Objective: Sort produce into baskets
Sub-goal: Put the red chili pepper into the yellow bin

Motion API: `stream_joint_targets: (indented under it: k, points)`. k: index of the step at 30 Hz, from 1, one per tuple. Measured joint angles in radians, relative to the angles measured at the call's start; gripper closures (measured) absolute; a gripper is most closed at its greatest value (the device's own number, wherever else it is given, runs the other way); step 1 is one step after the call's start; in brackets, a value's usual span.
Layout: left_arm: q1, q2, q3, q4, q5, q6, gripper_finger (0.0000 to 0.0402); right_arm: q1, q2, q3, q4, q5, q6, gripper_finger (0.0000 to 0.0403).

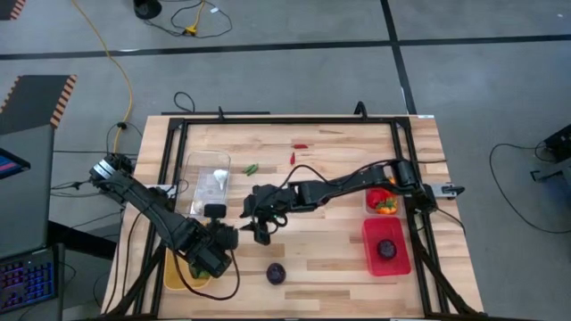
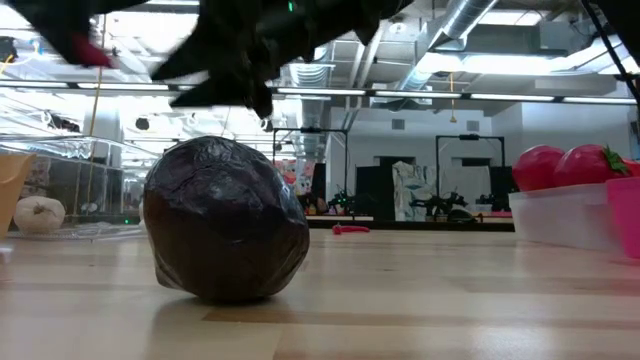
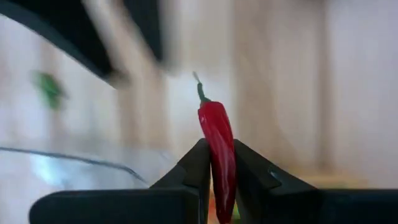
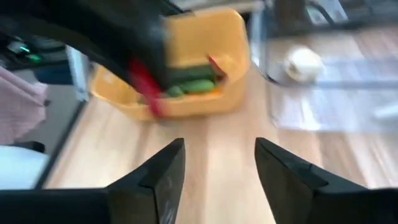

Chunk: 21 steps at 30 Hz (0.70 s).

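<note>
My left gripper (image 3: 217, 152) is shut on a thin red chilli (image 3: 214, 124) and hangs above the table beside the yellow basket (image 1: 176, 275). The right wrist view shows that chilli (image 4: 144, 87) in front of the yellow basket (image 4: 186, 62), which holds green chillies (image 4: 189, 86). My right gripper (image 4: 221, 162) is open near the table's middle (image 1: 260, 232), close to the left gripper (image 1: 223, 241), with nothing between its fingers. A dark purple round (image 1: 276, 274) rests on the table near the front edge. My left gripper pinches the red chilli's thick part (image 3: 219, 168) between its two fingers, which lie along the chilli. The stem end (image 3: 200, 90) sticks out past the fingertips. The fingers point steeply down, and the chilli hangs lifted clear of the table.
A clear basket (image 1: 205, 183) at the left holds a garlic (image 1: 220, 178). A red basket (image 1: 385, 247) at the right holds a purple round, and a clear bin (image 1: 382, 201) behind it holds tomatoes and peppers. Two green chillies (image 1: 252, 168) and two red ones (image 1: 299, 145) lie farther back.
</note>
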State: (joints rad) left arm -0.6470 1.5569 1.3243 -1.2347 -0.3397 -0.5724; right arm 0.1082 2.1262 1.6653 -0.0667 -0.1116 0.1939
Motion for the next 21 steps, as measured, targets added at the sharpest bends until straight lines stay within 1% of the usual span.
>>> stream_joint_targets:
  k: [3, 6, 9, 12, 15, 17, 21]
  points:
    - [-0.002, 0.000, 0.000, -0.042, 0.157, -0.032, 0.0361, -0.032, 0.000, 0.000, -0.074, 0.004, 0.000, 0.0175]
    - [-0.001, 0.000, 0.000, -0.074, 0.304, -0.101, 0.0361, -0.067, 0.000, 0.000, -0.154, 0.005, -0.015, 0.0176]
    - [-0.009, 0.000, 0.000, -0.094, 0.417, -0.181, 0.0361, -0.101, 0.000, 0.000, -0.243, 0.006, -0.026, 0.0178]
    - [-0.023, 0.000, 0.000, -0.110, 0.462, -0.271, 0.0361, -0.142, 0.000, 0.000, -0.326, 0.006, -0.028, 0.0179]
    - [-0.035, 0.000, 0.000, -0.134, 0.494, -0.312, 0.0361, -0.189, 0.000, 0.000, -0.408, 0.028, -0.030, 0.0180]
    - [-0.040, 0.000, 0.000, -0.164, 0.511, -0.341, 0.0361, -0.216, 0.000, 0.000, -0.441, 0.081, -0.032, 0.0180]
    - [-0.047, 0.000, 0.000, -0.210, 0.513, -0.393, 0.0361, -0.271, 0.000, 0.000, -0.483, 0.227, -0.089, 0.0180]
